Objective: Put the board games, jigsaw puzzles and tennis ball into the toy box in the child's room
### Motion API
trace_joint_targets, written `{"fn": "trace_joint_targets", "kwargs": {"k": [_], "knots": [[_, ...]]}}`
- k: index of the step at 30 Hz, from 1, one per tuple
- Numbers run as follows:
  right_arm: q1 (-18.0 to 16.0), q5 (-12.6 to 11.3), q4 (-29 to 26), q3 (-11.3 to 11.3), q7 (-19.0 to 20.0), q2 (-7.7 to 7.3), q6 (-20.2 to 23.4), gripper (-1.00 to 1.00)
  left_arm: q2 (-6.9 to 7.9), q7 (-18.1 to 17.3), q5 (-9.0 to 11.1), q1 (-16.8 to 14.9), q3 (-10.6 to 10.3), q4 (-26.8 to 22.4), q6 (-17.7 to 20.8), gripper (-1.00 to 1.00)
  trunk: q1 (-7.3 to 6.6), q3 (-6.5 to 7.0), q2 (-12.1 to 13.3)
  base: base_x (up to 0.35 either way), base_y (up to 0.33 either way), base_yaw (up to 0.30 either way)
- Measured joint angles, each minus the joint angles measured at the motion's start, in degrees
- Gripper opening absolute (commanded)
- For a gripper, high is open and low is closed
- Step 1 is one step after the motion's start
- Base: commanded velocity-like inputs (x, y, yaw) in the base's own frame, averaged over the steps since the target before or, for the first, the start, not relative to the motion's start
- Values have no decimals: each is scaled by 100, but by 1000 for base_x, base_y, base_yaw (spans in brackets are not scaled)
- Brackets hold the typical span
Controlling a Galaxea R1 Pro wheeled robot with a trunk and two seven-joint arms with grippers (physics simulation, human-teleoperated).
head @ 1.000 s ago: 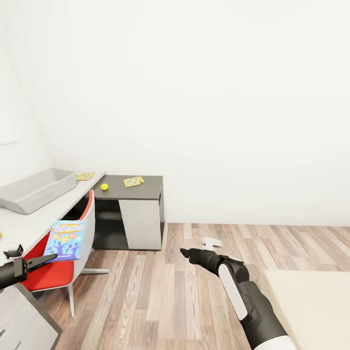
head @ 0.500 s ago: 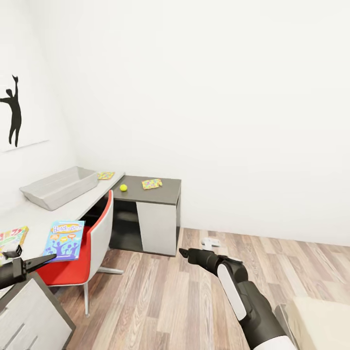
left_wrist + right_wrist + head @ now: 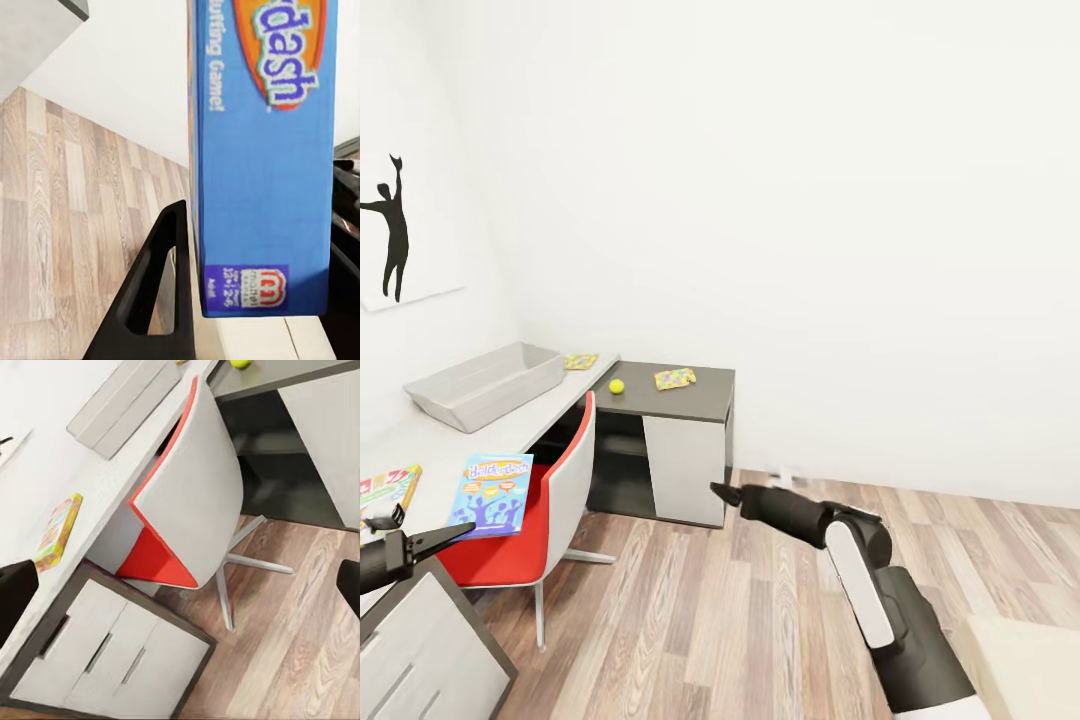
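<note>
Since half a second ago, only the right gripper [image 3: 718,491] has advanced, toward the dark desk section; the left gripper [image 3: 445,535] holds the blue board game [image 3: 492,493] by its lower edge, jaws clamped on it, well short of the toy box [image 3: 488,384] ahead on the table [image 3: 420,440]. Risk, as a judgement: such an edge grip may let the box pivot or slip, and the red chair [image 3: 550,490] just beside it may snag it. The right gripper's jaws are parted. Left wrist view shows a finger [image 3: 161,300] pressing the box face; right wrist view shows the green-yellow-red board game [image 3: 58,531] lying on the desk.
</note>
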Motion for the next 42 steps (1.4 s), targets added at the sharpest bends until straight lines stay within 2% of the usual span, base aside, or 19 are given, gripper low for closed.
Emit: {"fn": "trace_joint_targets", "kwargs": {"k": [1,4,9,21,42], "knots": [[0,-165,-84,-39,281,-25,193,100,0,0,-1,3,2,0,0,-100,0,0,0,5,0,0],[1,-373,-173,-189,736,-116,415,100,0,0,0,2,-1,0,0,-100,-1,0,0,49,2,0],[6,-497,-191,-439,1100,-223,542,100,0,0,-1,6,0,-1,0,-100,-2,0,-1,187,72,0],[35,-494,-191,-537,1190,-252,569,100,-8,0,-2,8,-2,-1,1,-100,-3,58,-1,306,56,72],[37,-427,-176,-504,1104,-251,553,100,-10,1,-7,9,-4,1,3,-100,-3,109,0,331,-24,228]]}}
